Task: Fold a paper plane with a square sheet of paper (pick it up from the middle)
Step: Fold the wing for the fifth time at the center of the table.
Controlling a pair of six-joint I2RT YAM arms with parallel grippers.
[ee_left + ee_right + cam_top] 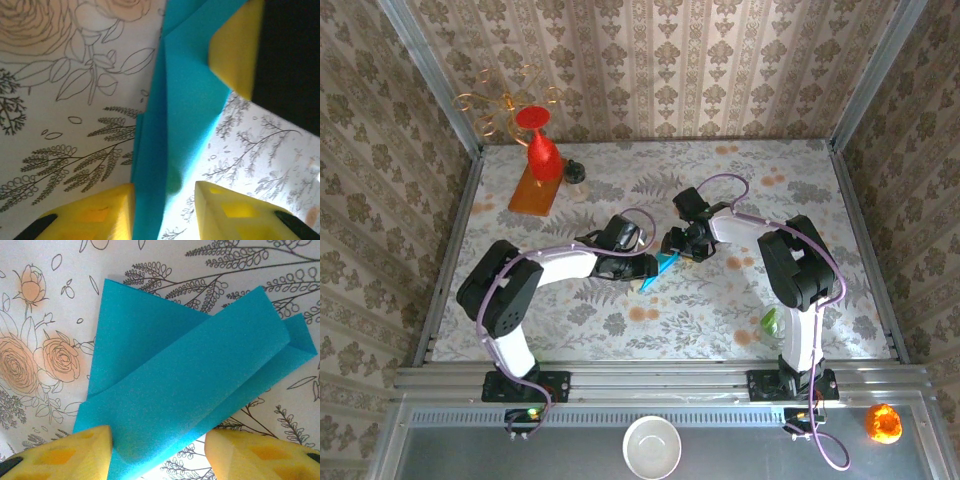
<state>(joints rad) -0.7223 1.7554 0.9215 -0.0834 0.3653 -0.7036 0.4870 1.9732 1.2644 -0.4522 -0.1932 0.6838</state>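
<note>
The thin teal-blue square sheet of paper (660, 268) lay central on the tabletop (800, 200), partly folded; I judged several folds were left. Left jaws stood apart around it; whether the half-open right jaws gripped it, I could not tell.

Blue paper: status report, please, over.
Left pincer open astride the paper. Right pincer open astride it too. Part-folded, no plane yet. Nothing in the way.

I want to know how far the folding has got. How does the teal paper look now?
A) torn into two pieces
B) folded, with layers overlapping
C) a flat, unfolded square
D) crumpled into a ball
B: in the right wrist view the teal paper lies on the floral table with creased flaps overlapping one another.
</note>
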